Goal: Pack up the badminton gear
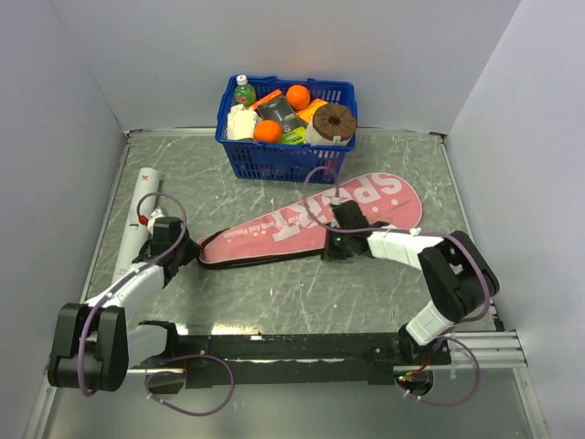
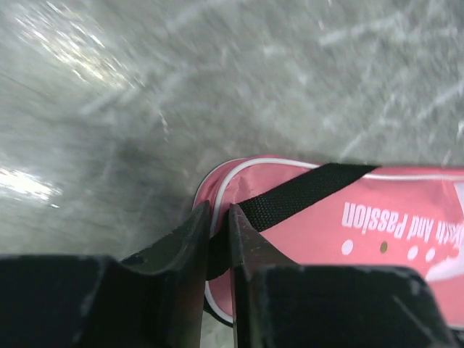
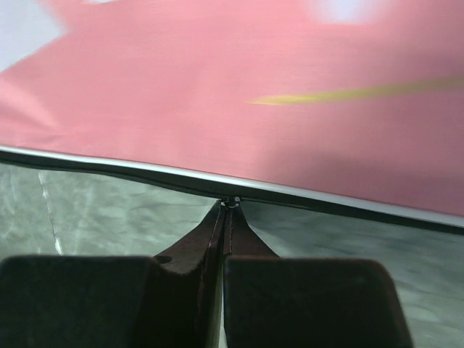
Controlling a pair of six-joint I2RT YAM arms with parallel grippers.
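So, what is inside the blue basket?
The blue basket holds, on top, two oranges, a white-capped green bottle, a brown roll and a dark packet. Whatever lies beneath them is covered.

I've bare grey tabletop (image 1: pixel 302 293) nearside of the pink racket-shaped fabric cover (image 1: pixel 384 197); blue plastic basket (image 1: pixel 283 160) blocks the far edge, long white tube (image 1: pixel 135 219) the left side.
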